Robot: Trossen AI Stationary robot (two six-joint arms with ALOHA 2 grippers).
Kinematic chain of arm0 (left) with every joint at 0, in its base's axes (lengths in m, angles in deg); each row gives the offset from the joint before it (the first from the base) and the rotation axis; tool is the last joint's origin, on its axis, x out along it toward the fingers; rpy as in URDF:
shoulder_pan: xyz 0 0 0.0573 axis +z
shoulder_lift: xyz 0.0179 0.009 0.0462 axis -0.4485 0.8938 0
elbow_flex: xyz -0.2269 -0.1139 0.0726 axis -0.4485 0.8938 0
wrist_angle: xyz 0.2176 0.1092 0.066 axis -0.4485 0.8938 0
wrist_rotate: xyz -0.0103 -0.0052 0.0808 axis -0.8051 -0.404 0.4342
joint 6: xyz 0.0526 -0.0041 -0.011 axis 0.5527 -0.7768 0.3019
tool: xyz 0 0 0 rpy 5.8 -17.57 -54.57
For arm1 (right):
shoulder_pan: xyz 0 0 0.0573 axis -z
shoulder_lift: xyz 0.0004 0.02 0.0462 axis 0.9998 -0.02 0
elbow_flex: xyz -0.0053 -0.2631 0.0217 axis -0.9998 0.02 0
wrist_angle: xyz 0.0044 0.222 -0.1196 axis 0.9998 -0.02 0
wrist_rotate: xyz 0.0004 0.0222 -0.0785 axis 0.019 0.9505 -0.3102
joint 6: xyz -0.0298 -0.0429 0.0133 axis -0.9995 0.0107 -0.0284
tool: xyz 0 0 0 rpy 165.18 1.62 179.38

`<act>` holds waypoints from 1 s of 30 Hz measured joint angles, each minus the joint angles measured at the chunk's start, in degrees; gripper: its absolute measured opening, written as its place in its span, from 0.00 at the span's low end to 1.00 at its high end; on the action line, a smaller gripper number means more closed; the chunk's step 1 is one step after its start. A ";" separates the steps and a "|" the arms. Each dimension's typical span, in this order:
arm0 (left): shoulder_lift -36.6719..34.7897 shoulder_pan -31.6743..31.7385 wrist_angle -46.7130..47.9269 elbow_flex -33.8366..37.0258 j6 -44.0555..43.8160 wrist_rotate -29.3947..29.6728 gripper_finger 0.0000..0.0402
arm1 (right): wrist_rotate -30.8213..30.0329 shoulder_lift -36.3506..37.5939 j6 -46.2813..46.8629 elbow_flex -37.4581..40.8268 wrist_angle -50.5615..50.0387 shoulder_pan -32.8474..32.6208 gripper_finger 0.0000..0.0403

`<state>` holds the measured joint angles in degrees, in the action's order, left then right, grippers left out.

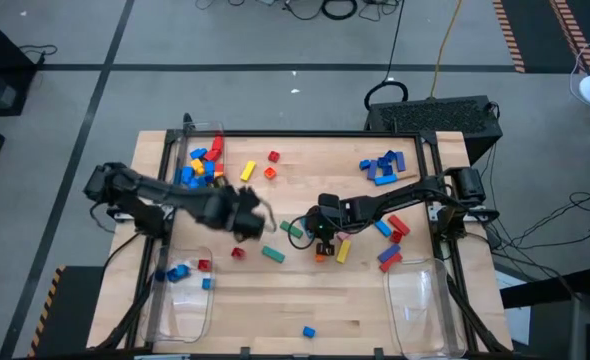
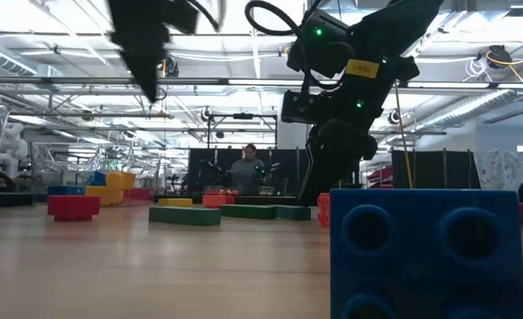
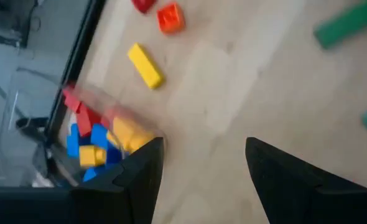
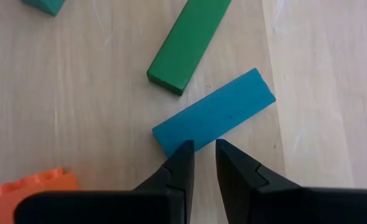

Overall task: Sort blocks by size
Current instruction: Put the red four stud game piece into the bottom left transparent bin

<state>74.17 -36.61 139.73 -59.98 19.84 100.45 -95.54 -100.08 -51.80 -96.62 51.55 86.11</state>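
Both arms are dark, near black, built of chunky jointed links. The right arm (image 2: pixel 359 80) carries a small yellow label on its wrist housing, green indicator lights, and a black cable looping above it. The right fingers (image 4: pixel 236 180) are matte black wedges narrowing to blunt tips. The left fingers (image 3: pixel 140 180) are the same black, broad and angular, with stepped edges.

The left gripper (image 1: pixel 258 224) is hovering mid-table with its fingers spread wide, gripping nothing. The right gripper (image 1: pixel 318 236) is pointing down nearby, fingers nearly together.
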 joint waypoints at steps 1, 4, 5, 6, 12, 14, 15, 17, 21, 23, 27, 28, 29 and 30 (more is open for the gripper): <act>0.00 1.83 -1.90 0.00 2.81 0.00 0.57 | 0.00 -0.02 0.13 0.00 -0.08 0.00 0.13; 0.00 7.43 -9.20 0.02 9.90 0.04 0.57 | -0.02 0.00 1.59 0.00 -0.47 0.00 0.13; 0.00 9.40 -12.15 0.02 11.37 -0.08 0.57 | -0.04 0.00 2.02 0.00 -0.62 0.00 0.13; 0.00 11.32 -14.95 0.02 12.29 -0.45 0.57 | -0.08 0.00 2.36 0.00 -0.81 0.00 0.13; 0.98 21.63 -29.83 0.02 12.18 -4.45 0.57 | 0.07 -0.06 3.01 -0.01 -2.11 0.00 0.13; 1.78 23.84 -33.34 0.02 12.14 -4.67 0.57 | 0.09 -0.10 3.01 0.02 -2.15 0.00 0.13; 2.24 24.81 -34.88 0.02 12.20 -4.65 0.57 | 0.09 -0.09 3.01 0.02 -2.16 0.00 0.13; 3.07 26.38 -37.36 0.07 12.22 -4.50 0.57 | 0.07 -0.09 3.01 0.02 -2.79 0.00 0.13; 5.34 28.44 -41.83 0.07 12.73 -4.48 0.57 | -0.05 -0.09 3.01 0.02 -3.84 0.00 0.13; 6.87 29.53 -43.94 0.07 12.89 -4.67 0.57 | -0.17 -0.09 3.01 0.02 -3.92 0.00 0.13; 10.60 32.03 -44.84 0.07 16.24 -7.93 0.57 | -0.21 -0.09 4.35 0.02 -3.72 0.06 0.13; 11.56 32.72 -44.61 0.07 16.63 -9.06 0.57 | -0.21 -0.09 4.84 0.02 -3.72 0.07 0.13; 12.53 33.50 -44.45 0.08 16.59 -10.42 0.57 | -0.23 -0.09 5.09 0.02 -3.61 0.10 0.13; 13.47 34.29 -44.50 0.09 16.26 -11.85 0.57 | -0.24 -0.09 5.25 0.02 -3.51 0.11 0.13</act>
<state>87.63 -2.32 95.23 -59.90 36.10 88.60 -95.78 -100.16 -46.54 -96.60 48.04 86.22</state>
